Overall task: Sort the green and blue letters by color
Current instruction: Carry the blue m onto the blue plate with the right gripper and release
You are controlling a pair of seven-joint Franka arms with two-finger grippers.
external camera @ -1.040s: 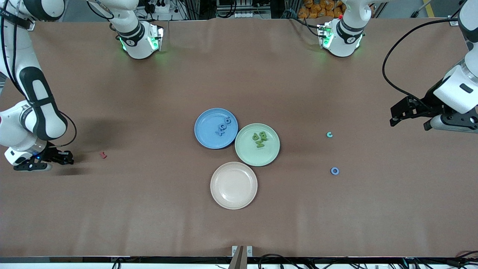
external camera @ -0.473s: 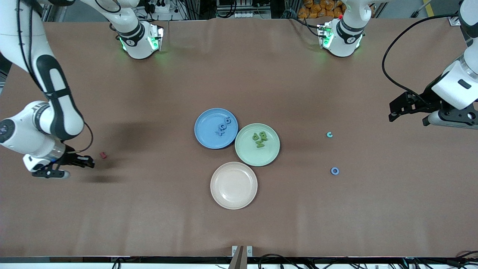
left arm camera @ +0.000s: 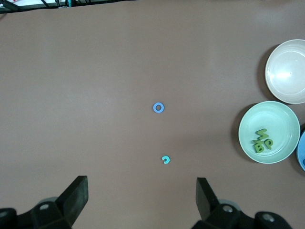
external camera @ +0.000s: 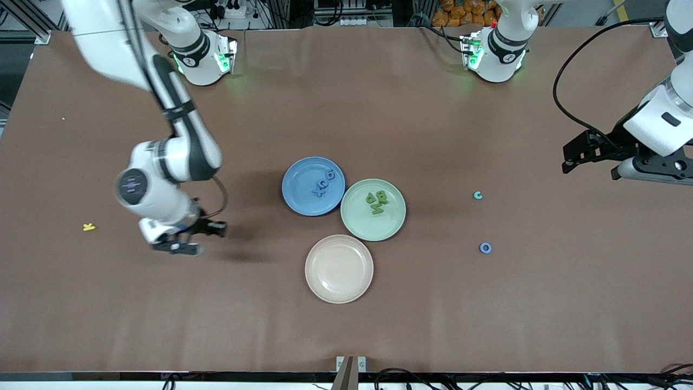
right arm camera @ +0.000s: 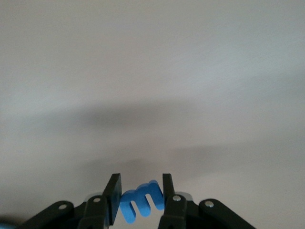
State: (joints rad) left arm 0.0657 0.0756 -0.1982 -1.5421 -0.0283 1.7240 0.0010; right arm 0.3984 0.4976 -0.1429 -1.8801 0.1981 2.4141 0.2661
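Two end effectors face you: right end effector (right arm camera: 140, 193) clenches a chunky blue plastic letter (right arm camera: 142, 204) above the brown bench (external camera: 162, 314), toward the right arm's end from the round blue plate (external camera: 303, 203); left end effector (left arm camera: 142, 198) hangs released, waiting.

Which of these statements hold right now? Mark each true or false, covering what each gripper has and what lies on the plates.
1. The right gripper grips a blue toy letter. True.
2. The left gripper holds a green letter. False: it is open, holding nothing, over bare table.
3. The round beige plate holds two letters. False: nothing lies on it.
4. The olive green letters lie on the pale green plate. True.
5. A small blue ring-shaped letter lies on the brown table, nearer the front camera than the small teal letter. True.
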